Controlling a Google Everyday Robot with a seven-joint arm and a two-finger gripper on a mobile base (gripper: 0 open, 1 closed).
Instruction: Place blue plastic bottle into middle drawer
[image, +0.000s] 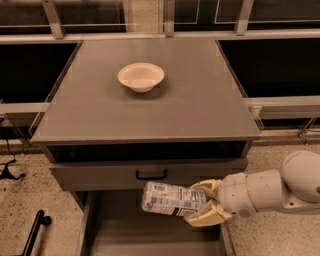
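Observation:
The blue plastic bottle (172, 199) lies sideways in my gripper (204, 202), its white-and-pale-blue label with black print facing up. My gripper comes in from the right on a white arm (270, 190) and is shut on the bottle's right end. The bottle hangs over the open middle drawer (150, 235), a grey drawer with a flat floor and low side walls, pulled out at the bottom of the view. The bottle is above the drawer's rear right part, just below the drawer front above it.
A cream bowl (141, 76) stands on the grey cabinet top (200, 105). A closed grey drawer front with a black handle (151, 175) sits above the open drawer. Speckled floor lies on both sides. A black object (35, 230) lies at lower left.

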